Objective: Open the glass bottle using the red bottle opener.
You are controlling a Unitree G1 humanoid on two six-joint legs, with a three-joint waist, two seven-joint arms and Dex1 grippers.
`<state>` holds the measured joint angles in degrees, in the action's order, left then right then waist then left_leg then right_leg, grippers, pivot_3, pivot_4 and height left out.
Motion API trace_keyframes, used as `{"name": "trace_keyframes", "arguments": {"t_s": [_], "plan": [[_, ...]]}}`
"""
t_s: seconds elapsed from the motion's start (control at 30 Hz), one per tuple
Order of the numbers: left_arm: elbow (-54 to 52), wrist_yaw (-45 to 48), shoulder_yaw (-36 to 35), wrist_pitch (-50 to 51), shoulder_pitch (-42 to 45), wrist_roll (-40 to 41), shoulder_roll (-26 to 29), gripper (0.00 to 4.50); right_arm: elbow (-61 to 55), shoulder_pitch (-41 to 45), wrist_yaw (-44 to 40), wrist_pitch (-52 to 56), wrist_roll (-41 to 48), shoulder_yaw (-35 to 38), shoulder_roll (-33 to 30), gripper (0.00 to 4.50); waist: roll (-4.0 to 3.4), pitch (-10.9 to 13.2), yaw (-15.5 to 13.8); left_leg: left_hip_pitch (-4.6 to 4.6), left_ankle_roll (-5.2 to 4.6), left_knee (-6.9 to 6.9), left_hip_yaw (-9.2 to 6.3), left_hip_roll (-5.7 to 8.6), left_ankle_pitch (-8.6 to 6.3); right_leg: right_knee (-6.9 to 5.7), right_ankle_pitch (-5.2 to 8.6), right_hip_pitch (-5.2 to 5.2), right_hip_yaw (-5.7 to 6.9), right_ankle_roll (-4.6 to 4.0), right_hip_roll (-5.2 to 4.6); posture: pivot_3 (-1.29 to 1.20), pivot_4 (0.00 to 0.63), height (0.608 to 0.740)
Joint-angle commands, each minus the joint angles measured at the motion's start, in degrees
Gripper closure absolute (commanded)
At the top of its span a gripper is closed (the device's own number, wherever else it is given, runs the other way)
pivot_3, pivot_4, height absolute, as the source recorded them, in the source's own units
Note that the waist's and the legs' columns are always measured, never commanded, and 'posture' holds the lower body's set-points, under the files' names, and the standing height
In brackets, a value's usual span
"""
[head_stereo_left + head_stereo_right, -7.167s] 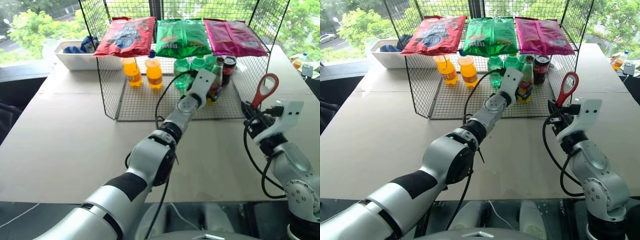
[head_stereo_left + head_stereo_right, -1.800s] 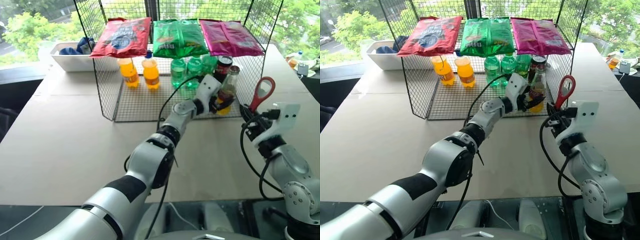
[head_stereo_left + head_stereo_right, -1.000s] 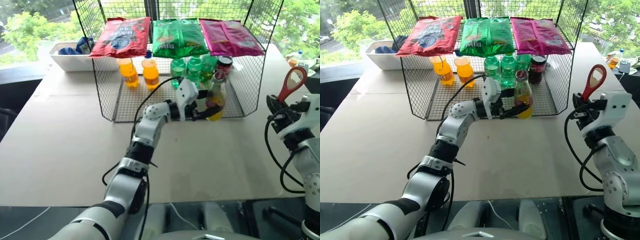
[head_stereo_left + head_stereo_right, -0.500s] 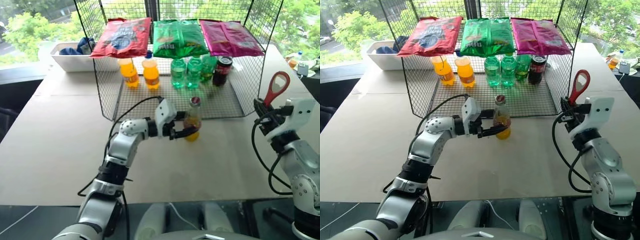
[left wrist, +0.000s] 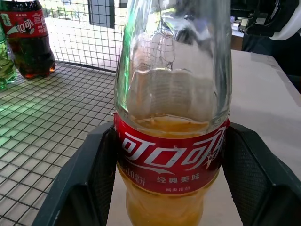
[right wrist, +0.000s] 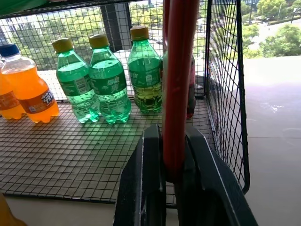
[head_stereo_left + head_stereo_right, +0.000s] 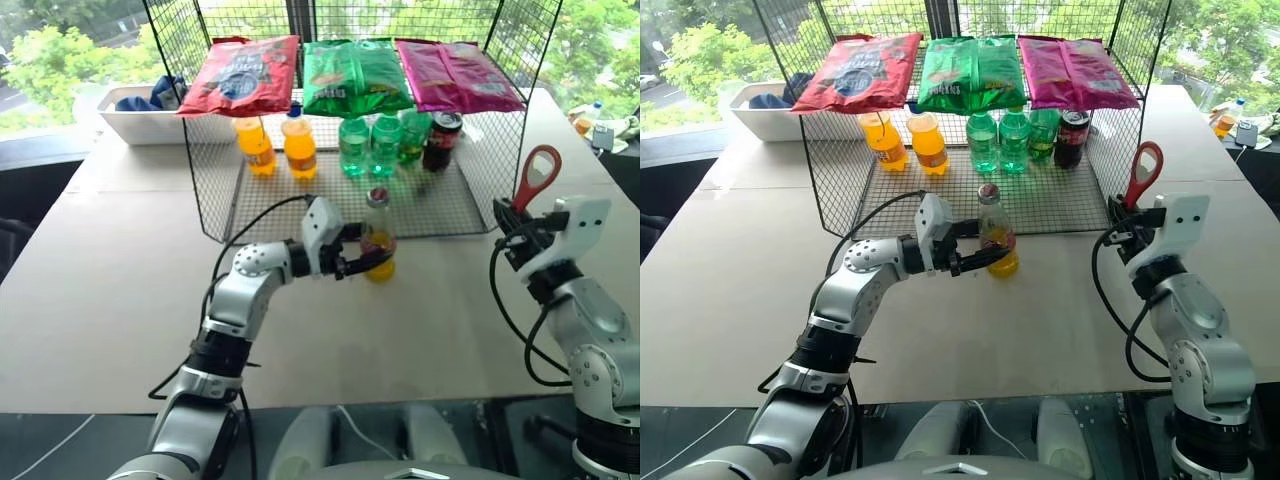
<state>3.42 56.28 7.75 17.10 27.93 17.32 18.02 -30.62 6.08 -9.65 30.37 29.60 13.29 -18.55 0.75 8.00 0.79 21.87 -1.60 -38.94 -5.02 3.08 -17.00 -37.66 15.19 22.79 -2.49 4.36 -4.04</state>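
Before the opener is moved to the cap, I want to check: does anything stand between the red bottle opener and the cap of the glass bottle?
Nothing visible does. The red bottle opener and the glass bottle have only bare table between them.

A wire rack [image 7: 215, 190] on the table [image 7: 90, 270] carries three snack bags [image 7: 355, 75] on top. Below stand orange bottles [image 7: 299, 145], green bottles [image 7: 354, 146] and a cola bottle [image 7: 439, 140]. A white bin [image 7: 140, 115] sits behind.
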Motion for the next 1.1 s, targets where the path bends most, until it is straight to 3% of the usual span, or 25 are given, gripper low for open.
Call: {"name": "trace_keyframes", "arguments": {"t_s": [0.03, 0.13, 0.17, 0.23, 0.27, 1.1], "plan": [[-2.82, -1.28, -0.53, -1.54, 1.20, 0.55, -0.48, 1.87, -1.34, 0.56, -0.31, -1.43, -0.09, 0.52, 0.12, 4.50, 0.00, 0.00, 0.00, 0.00, 0.00, 0.00, 0.00, 0.00, 0.00, 0.00, 0.00, 0.00, 0.00, 0.00, 0.00, 0.00, 0.150, 0.740], [-2.86, -0.57, -0.61, -1.06, 1.22, 1.70, -0.62, 1.87, -1.10, 0.77, -0.34, -1.49, -0.17, 0.65, 0.08, 4.50, 0.00, 0.00, -0.01, 0.00, 0.00, 0.00, 0.00, 0.00, 0.00, 0.00, 0.00, 0.00, 0.00, 0.00, 0.00, 0.00, 0.150, 0.740], [-2.73, -1.22, -0.73, -1.57, 1.36, 1.34, -0.81, 0.86, -0.98, 0.82, -0.40, -1.53, -0.18, 0.73, 0.02, 4.50, 0.00, 0.00, -0.01, 0.00, 0.00, 0.00, 0.00, 0.00, 0.00, 0.00, 0.00, 0.00, 0.00, 0.00, 0.00, 0.00, 0.150, 0.740], [-2.49, -1.82, -0.77, -2.19, 1.52, 0.94, -0.92, 0.16, -0.86, 0.84, -0.47, -1.65, -0.22, 0.81, -0.01, 4.50, 0.00, 0.00, -0.06, 0.00, 0.00, 0.00, 0.00, 0.00, 0.00, 0.00, 0.00, 0.00, 0.00, 0.00, -0.01, 0.00, 0.150, 0.740], [-2.25, -2.06, -0.75, -2.78, 1.59, 0.68, -0.98, 0.07, -0.80, 0.87, -0.48, -1.70, -0.24, 0.84, -0.01, 4.50, 0.00, 0.00, -0.06, 0.00, 0.00, 0.00, 0.00, 0.00, 0.00, 0.01, 0.00, 0.00, 0.00, 0.00, -0.01, 0.00, 0.150, 0.740], [-3.61, 0.73, -1.29, -4.53, -0.03, 8.63, -5.10, 0.07, -1.68, 0.60, -0.29, -1.27, -0.09, 1.23, -0.66, 4.50, 0.00, 0.00, -0.06, 0.00, 0.00, 0.00, 0.00, 0.00, 0.00, 0.02, 0.00, -0.01, 0.00, 0.00, -0.01, 0.00, 0.150, 0.740]]}}
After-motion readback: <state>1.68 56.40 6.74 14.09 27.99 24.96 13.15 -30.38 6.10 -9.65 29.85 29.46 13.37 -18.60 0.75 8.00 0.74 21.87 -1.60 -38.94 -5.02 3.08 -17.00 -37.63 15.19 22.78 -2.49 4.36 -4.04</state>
